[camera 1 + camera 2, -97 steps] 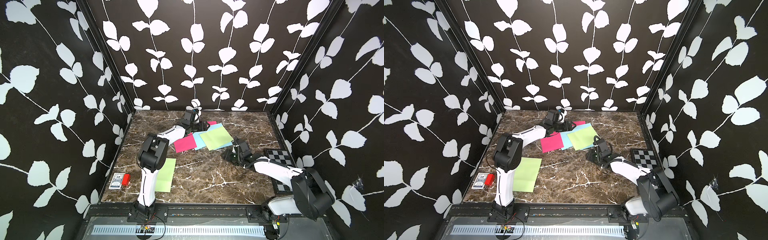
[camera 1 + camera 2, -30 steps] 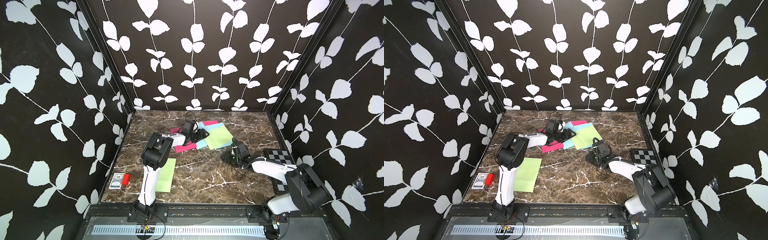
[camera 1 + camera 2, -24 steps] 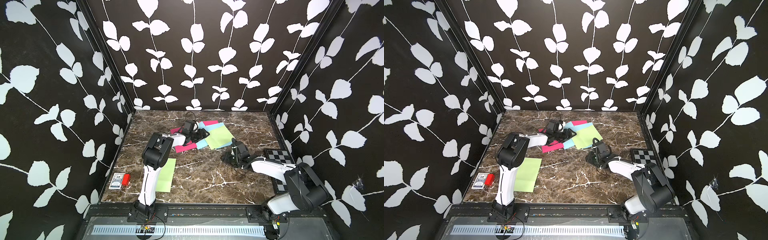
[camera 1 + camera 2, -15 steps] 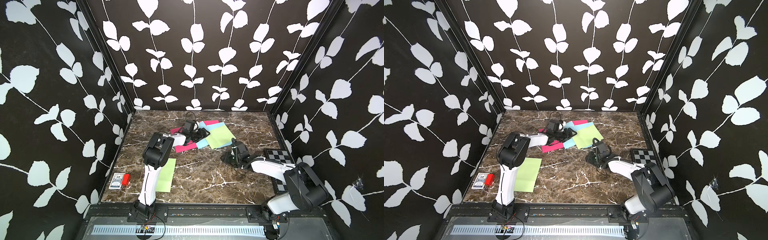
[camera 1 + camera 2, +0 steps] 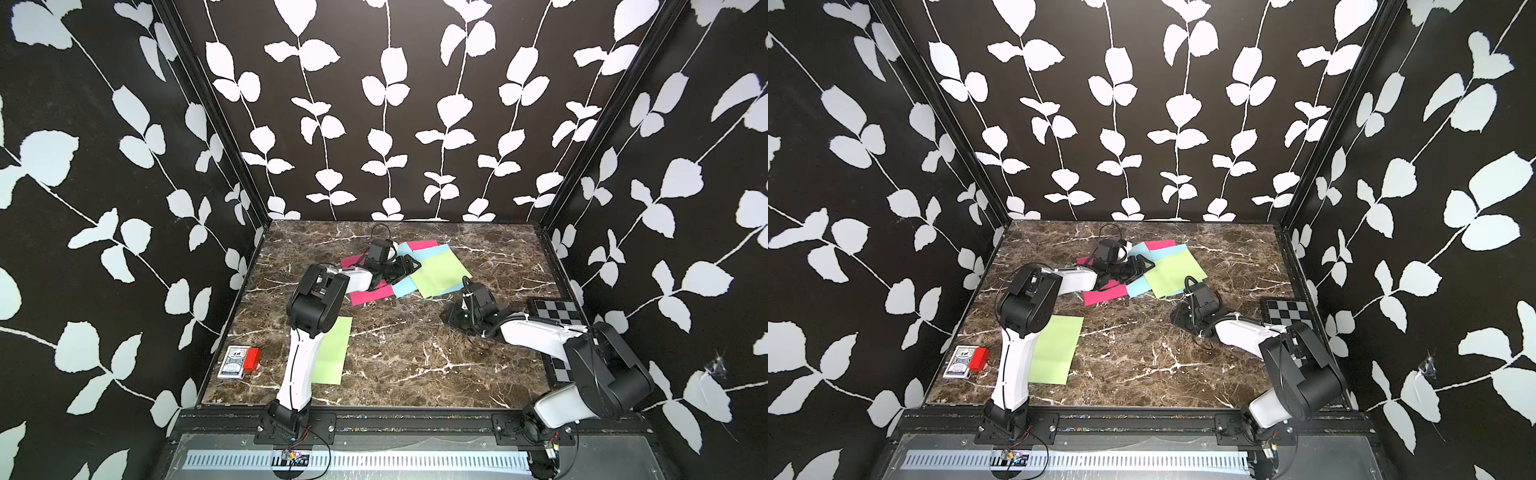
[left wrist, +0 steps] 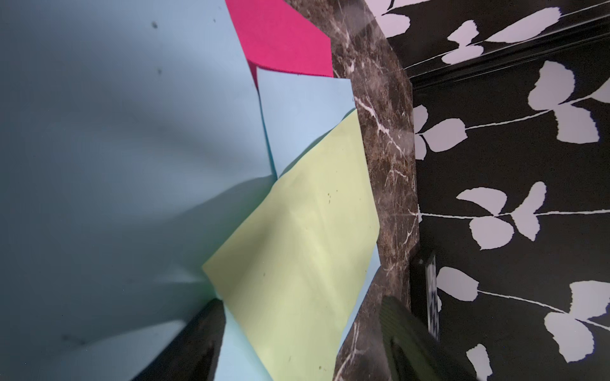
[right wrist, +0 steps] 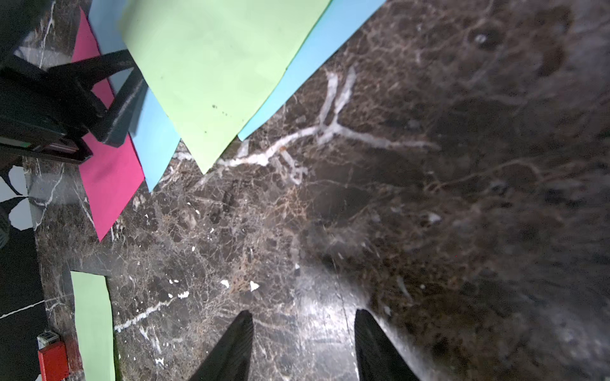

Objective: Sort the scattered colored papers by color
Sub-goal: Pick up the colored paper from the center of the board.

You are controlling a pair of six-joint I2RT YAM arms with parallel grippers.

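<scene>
Left gripper (image 5: 412, 266) jaws were wide apart over pile of colored papers (image 5: 440, 272) near table (image 5: 415, 365) back edge, middle. Right gripper (image 7: 302, 316) was open, empty, above bare marble. Lone green sheet (image 5: 332, 353) lay near front-left corner.

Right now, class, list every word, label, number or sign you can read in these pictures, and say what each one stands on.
Card box: a short dark print above its pattern, too small to read in both top views.
Red block: no text shows.
Papers: blank, with a few dark specks only.
Checkerboard: black and white squares, no writing.
No text here can be read.
</scene>
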